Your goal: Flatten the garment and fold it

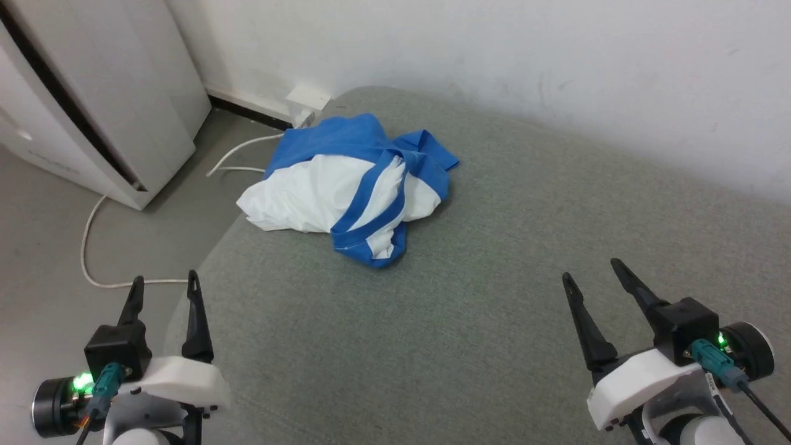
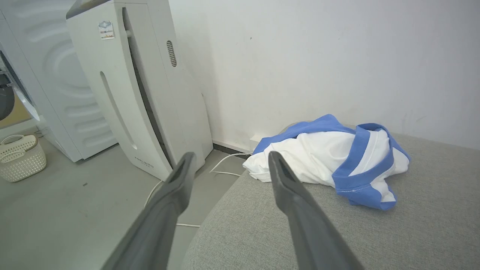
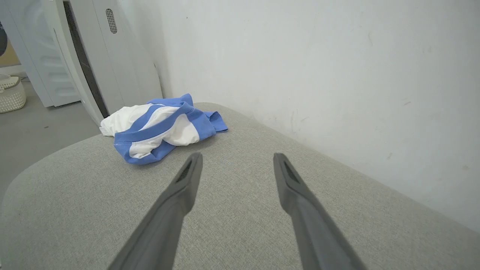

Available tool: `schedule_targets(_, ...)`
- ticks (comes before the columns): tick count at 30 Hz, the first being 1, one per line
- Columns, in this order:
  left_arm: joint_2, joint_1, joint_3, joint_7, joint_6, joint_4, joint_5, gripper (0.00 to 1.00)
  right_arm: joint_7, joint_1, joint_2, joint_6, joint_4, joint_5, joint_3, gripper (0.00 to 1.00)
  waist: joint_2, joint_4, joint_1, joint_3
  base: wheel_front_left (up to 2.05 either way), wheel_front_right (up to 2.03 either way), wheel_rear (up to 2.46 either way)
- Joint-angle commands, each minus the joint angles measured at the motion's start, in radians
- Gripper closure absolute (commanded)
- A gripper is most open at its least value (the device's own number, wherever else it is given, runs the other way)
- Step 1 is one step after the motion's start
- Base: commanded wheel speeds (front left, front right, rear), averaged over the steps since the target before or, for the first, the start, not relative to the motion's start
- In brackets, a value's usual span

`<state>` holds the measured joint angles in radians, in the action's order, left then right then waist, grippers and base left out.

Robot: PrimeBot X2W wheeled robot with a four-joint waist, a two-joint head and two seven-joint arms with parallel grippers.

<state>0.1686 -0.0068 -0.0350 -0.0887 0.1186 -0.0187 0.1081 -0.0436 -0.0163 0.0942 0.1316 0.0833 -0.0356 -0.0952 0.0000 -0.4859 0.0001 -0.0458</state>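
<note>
The garment [image 1: 321, 191] lies crumpled at the grey cushion's [image 1: 494, 296] far left corner — white body bunched, blue trim looped across it. The left gripper [image 1: 165, 276] and right gripper [image 1: 590, 268] sit at the cushion's near side, fingers spread wide, grasping nothing.

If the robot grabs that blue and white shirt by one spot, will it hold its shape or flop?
Likely flop: the garment lies in a soft crumpled heap, so one pinch would probably lift a layer while the rest hangs. It looks light for its bulk. It sits at the grey cushion's edge, so a push might slide it off.
</note>
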Motion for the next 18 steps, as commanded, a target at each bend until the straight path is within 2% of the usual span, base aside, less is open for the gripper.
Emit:
schedule_targets(1, 0.009, -0.007, -0.004, -0.010, 0.007, -0.001, 0.011, 0.00, -0.003, -0.001, 0.005, -0.001, 0.008, -0.004, 0.000, 0.00, 0.0000, -0.012, -0.0001, -0.008, 0.00, 0.00, 0.00)
schedule_targets(8, 0.018, -0.042, -0.014, -0.011, -0.010, 0.016, 0.066, 0.00, -0.015, 0.011, 0.011, -0.001, 0.030, -0.002, -0.003, 0.00, 0.0000, -0.016, -0.0001, -0.052, 0.00, 0.00, 0.00)
schedule_targets(12, 0.059, -0.150, -0.021, 0.028, -0.064, 0.034, 0.125, 0.00, -0.033, 0.047, 0.032, -0.001, 0.061, 0.005, -0.013, 0.00, 0.0000, 0.026, -0.0001, -0.141, 0.00, 0.00, 0.00)
schedule_targets(18, 0.138, -0.398, -0.034, 0.168, -0.152, -0.010, 0.221, 0.00, -0.042, 0.113, 0.076, -0.001, 0.088, 0.014, -0.009, 0.00, 0.0000, 0.145, -0.0001, -0.301, 0.00, 0.00, 0.00)
